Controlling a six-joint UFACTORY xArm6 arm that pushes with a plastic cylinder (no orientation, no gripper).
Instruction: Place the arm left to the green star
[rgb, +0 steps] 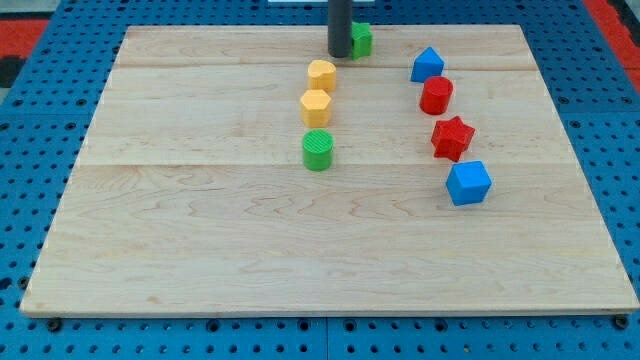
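Blue cube nearest; tip touches green star left side; light, rigid, slides easily; no gripper.

Bright, even overhead light fills the pale wooden surface with only faint, short shadows under the blocks, no harsh glare, and focus stays fairly sharp throughout.

Board: we log a pale wooden board on a blue gridded base.
Top edge: green block, partly hidden, shape unclear; my tip touching its left side.
Centre column: two yellow blocks, green cylinder.
Right column: blue block, red cylinder, red star, blue cube.
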